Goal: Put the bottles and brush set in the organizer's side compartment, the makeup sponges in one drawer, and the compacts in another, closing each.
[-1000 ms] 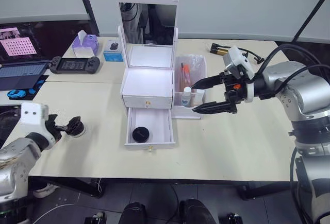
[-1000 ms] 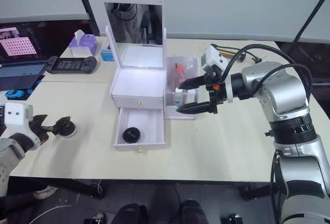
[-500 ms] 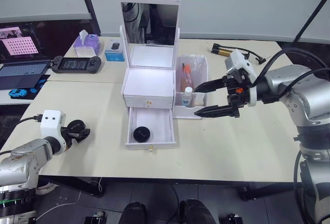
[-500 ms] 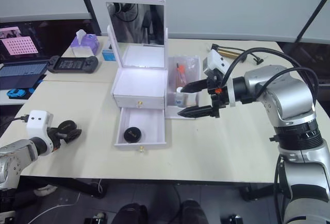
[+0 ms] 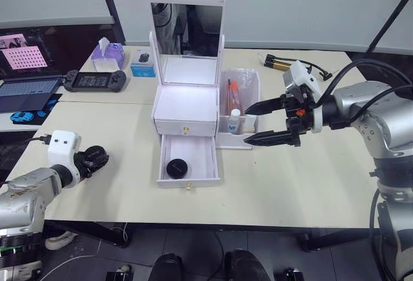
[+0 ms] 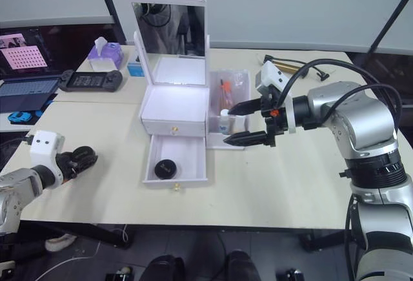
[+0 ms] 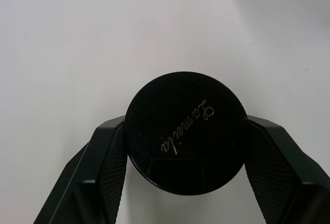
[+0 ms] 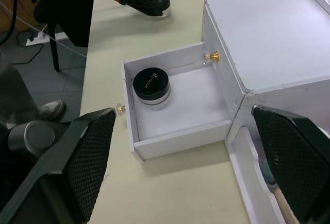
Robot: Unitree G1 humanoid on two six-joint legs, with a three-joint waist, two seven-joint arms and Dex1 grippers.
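I see left gripper [image 7: 180, 193] jaws pinching round black compact [image 7: 185, 139] at 9 o'clock of white plastic organizer [image 5: 186, 110]. Right gripper [image 5: 248, 124] jaws spread wide at 3 o'clock of side compartment [image 5: 240, 103]. Bottom drawer [image 5: 188, 158] open, second black compact [image 5: 175, 166] inside.

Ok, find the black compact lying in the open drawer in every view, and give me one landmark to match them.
Left eye view: drawer compact, left half of the open lower drawer.
Right eye view: same spot.
Right wrist view: upper left of centre.
Left wrist view: a different compact, the held compact in the left gripper.
Landmark: the open drawer's gold knob.
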